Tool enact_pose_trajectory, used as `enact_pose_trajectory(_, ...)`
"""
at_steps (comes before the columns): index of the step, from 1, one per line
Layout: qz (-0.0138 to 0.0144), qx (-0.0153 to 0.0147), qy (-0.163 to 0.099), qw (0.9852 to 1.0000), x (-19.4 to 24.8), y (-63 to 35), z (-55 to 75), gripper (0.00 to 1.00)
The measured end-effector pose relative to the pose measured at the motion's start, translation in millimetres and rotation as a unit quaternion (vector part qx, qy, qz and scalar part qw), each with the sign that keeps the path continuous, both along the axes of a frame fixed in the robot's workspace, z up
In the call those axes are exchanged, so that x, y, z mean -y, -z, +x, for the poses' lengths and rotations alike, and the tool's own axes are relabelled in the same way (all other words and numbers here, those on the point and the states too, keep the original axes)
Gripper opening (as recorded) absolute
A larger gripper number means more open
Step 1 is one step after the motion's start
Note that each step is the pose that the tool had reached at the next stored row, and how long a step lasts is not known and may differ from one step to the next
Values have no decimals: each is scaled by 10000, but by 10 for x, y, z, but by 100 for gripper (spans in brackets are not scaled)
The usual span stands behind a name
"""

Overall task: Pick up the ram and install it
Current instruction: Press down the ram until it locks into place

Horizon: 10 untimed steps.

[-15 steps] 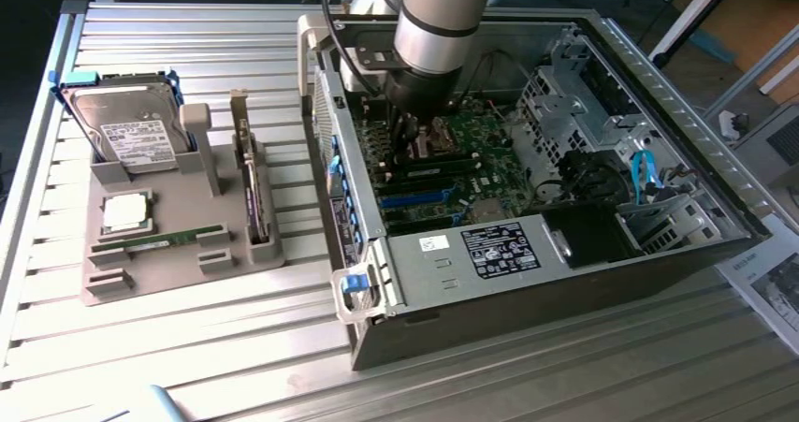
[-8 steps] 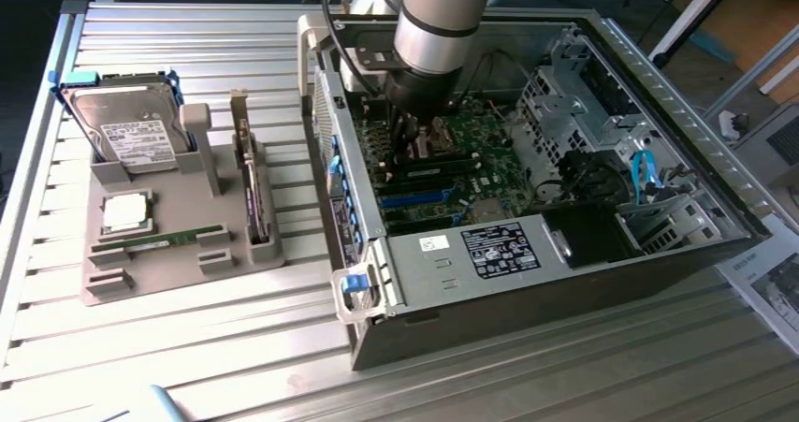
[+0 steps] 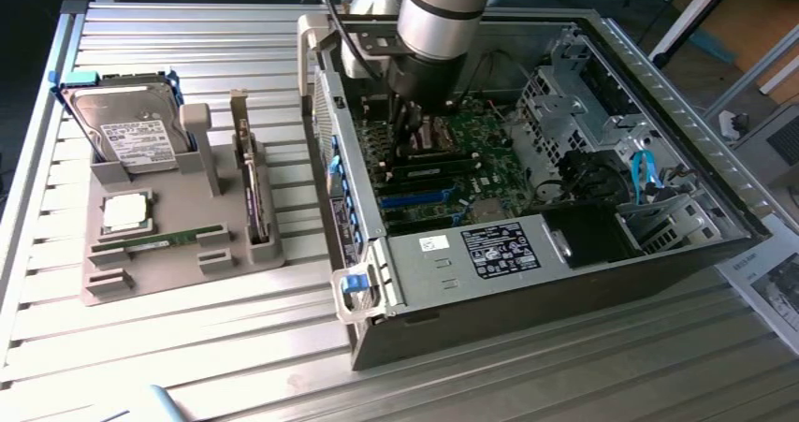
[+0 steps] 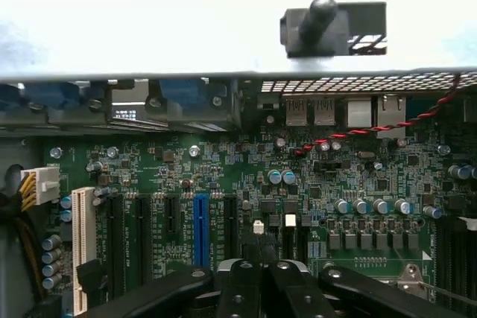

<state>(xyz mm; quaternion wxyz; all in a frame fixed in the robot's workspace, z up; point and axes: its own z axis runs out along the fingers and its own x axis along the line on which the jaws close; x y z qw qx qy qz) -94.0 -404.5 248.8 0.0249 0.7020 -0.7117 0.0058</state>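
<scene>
The ram (image 3: 165,242), a slim green stick, lies flat in a slot of the grey holder (image 3: 150,282) at the exterior view's left, well away from the arm. My gripper (image 3: 402,149) is down inside the open computer case (image 3: 500,254), just above the green motherboard (image 3: 481,137). In the wrist view the black fingers (image 4: 237,288) sit pressed together, so the gripper (image 4: 257,264) is shut. I see nothing between them. They hover over the motherboard (image 4: 223,169) near the blue expansion slot (image 4: 200,229).
The holder also carries a silver hard drive (image 3: 131,137), a square processor chip (image 3: 127,212) and an upright card (image 3: 256,197). Black memory slots (image 3: 435,167), a drive cage (image 3: 568,94) and blue cables (image 3: 643,174) crowd the case. A slatted metal table (image 3: 187,366) lies underneath.
</scene>
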Motion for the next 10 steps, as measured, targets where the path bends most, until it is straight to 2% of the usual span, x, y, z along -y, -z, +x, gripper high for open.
enact_pose_trajectory(3,-29,0,0,10000,-1,-71,0,11)
enact_pose_trajectory(4,-79,0,0,10000,-2,-184,0,11)
enact_pose_trajectory(6,-107,-1,0,9999,-3,-238,0,11)
enact_pose_trajectory(8,-123,0,0,9999,-4,-250,0,11)
enact_pose_trajectory(10,-124,0,0,9999,-4,-250,0,11)
